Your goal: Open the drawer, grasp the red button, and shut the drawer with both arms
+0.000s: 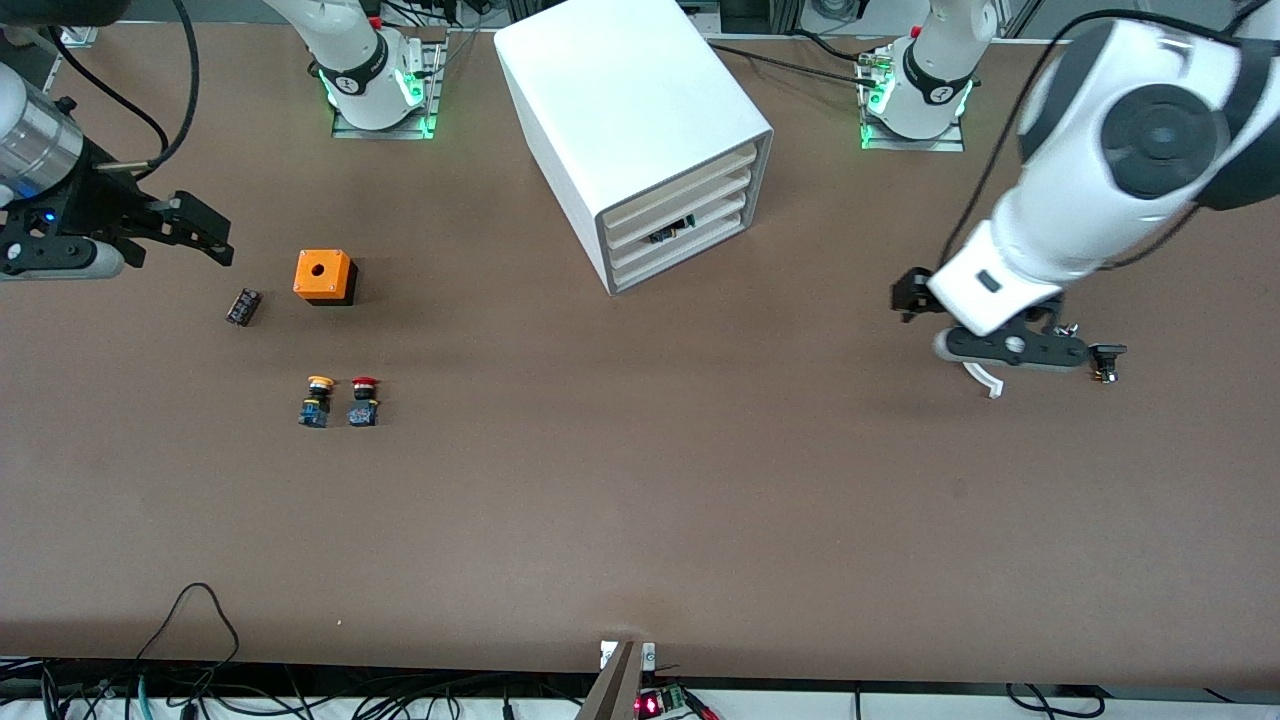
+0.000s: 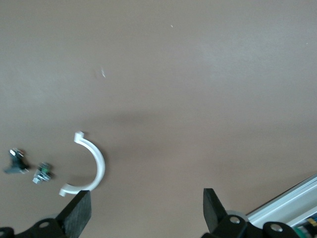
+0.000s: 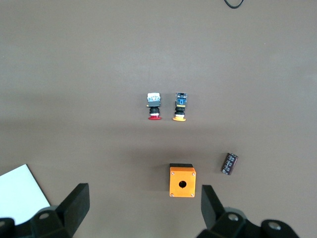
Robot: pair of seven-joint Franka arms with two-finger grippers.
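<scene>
The white four-drawer cabinet stands between the arms' bases. Its second drawer from the top is shut. The red-capped button lies on the table beside a yellow-capped one, toward the right arm's end. The right wrist view shows the red button too. My right gripper is open and empty in the air, near the orange box; its own view shows the jaws wide apart. My left gripper is open and empty over the table at the left arm's end, as its own view shows.
A small dark cylinder lies by the orange box. A white half-ring and small metal parts lie under the left gripper. Something dark shows at the third drawer's front.
</scene>
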